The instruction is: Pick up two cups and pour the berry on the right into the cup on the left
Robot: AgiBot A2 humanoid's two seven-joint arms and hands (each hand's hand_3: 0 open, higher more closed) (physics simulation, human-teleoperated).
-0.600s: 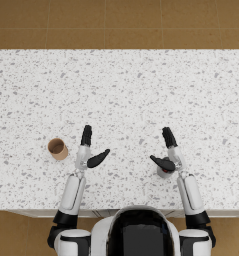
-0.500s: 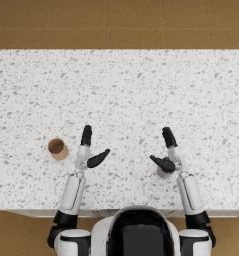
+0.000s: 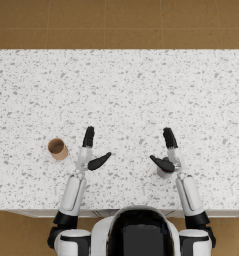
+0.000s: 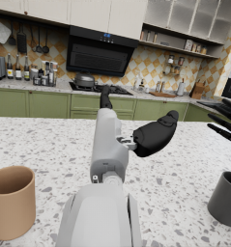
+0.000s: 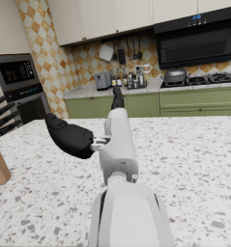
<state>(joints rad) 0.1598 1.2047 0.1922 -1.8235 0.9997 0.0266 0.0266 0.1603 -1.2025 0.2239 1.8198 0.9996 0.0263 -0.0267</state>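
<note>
- Both hands shifted slightly vs 0.6 s ago — left hand [image 3: 90, 156] & right hand [image 3: 167, 158] fingers spread, grasping nothing.
- Tan cylindrical cup [image 3: 57, 148] lower left, dark grey cup [image 3: 164, 172] under right hand, both on speckled tabletop [image 3: 121, 95] — pickup not begun.

Two cups sitting on the bench, one hand hovering near each

The bench [image 3: 119, 90] is running across the head view with floor [image 3: 119, 22] lying behind it. The left cup [image 3: 57, 148] is standing upright near the front edge, just off to the outer side of the left hand [image 3: 91, 150], not touching it. The right cup [image 3: 164, 171] is sitting well apart from it on the other side, right under the right hand [image 3: 167, 152], which is partly covering it. Both arms are reaching in from the front edge, and the wrist views are showing kitchen cabinets [image 4: 49, 103] standing beyond the bench's far side.
</note>
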